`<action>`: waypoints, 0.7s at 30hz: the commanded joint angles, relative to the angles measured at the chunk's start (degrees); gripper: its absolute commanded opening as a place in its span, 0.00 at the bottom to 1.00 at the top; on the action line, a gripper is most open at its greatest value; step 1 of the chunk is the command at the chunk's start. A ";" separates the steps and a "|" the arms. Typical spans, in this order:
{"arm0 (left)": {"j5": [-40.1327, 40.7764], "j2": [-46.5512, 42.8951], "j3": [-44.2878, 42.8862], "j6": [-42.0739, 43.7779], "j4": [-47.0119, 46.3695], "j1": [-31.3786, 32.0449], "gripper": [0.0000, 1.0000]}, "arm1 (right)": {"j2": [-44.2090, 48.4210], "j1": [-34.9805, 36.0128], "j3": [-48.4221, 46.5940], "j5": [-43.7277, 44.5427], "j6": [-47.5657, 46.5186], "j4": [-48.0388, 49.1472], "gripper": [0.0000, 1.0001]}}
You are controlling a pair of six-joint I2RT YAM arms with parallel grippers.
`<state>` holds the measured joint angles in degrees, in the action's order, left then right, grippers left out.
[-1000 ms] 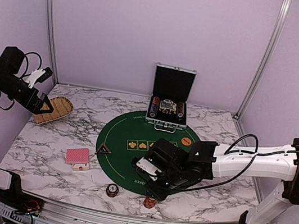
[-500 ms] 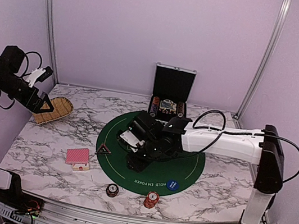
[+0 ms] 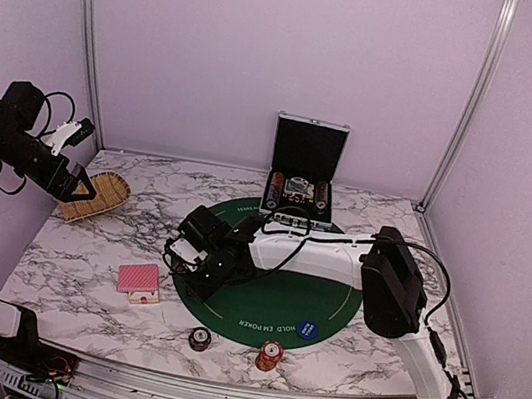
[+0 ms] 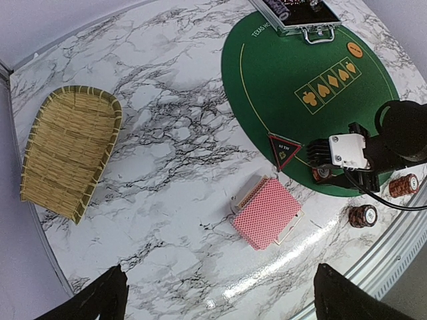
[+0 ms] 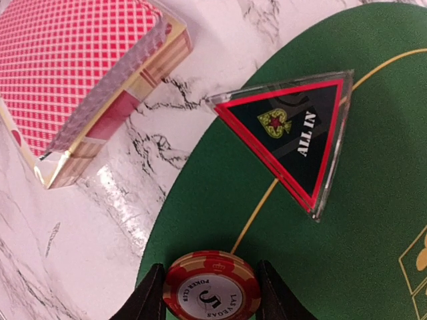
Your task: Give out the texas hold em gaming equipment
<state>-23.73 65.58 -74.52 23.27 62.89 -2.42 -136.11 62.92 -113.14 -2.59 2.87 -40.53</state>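
Right gripper (image 5: 212, 297) part-closed on red chip (image 5: 212, 285) at mat (image 5: 347, 267) edge; left gripper (image 4: 217, 307) wide open, empty; chip stacks (image 3: 268, 355), blue disc (image 3: 308, 330) set out; cards (image 3: 139, 281) undealt

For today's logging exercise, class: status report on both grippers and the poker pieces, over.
Left gripper open, held high. Right gripper shut on red-and-white chip, at mat edge. All-in token close by, not blocking.

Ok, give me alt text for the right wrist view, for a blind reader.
The right gripper pinches a red-and-white poker chip between its dark fingers, over the edge of a green felt mat. A black-and-red triangular ALL IN token lies on the mat; a red-backed card deck lies on the marble table upper left.
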 commanded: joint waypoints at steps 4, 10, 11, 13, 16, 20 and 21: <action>-1.14 -0.16 -1.10 0.73 1.79 0.12 0.99 | -2.68 -1.31 -3.40 0.20 -0.77 1.23 0.08; -1.37 0.14 -1.10 0.82 1.82 0.07 0.99 | -2.73 -1.66 -2.47 -0.13 -0.39 1.98 0.11; -1.35 0.00 -1.12 0.88 1.79 0.12 0.99 | -2.48 -1.66 -2.21 -0.11 -0.26 2.10 0.12; -1.27 -0.02 -1.06 1.08 1.80 0.11 0.99 | -2.13 -1.74 -1.81 -0.33 -0.24 2.42 0.17; -1.24 -0.08 -0.90 1.08 1.80 0.09 0.99 | -1.32 -1.70 -1.50 -0.66 -0.20 2.54 0.35; -1.12 -0.27 -0.85 1.26 1.82 0.11 0.99 | 1.49 -1.84 0.03 -0.17 -0.06 2.56 0.65; -1.17 -0.15 -0.81 1.20 1.79 0.09 0.99 | 2.41 -1.93 0.46 0.24 0.02 2.67 0.67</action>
<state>-23.99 65.58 -74.52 23.64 62.92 -2.42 -137.73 61.54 -113.99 -2.76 2.94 -38.48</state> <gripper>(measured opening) 0.989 0.628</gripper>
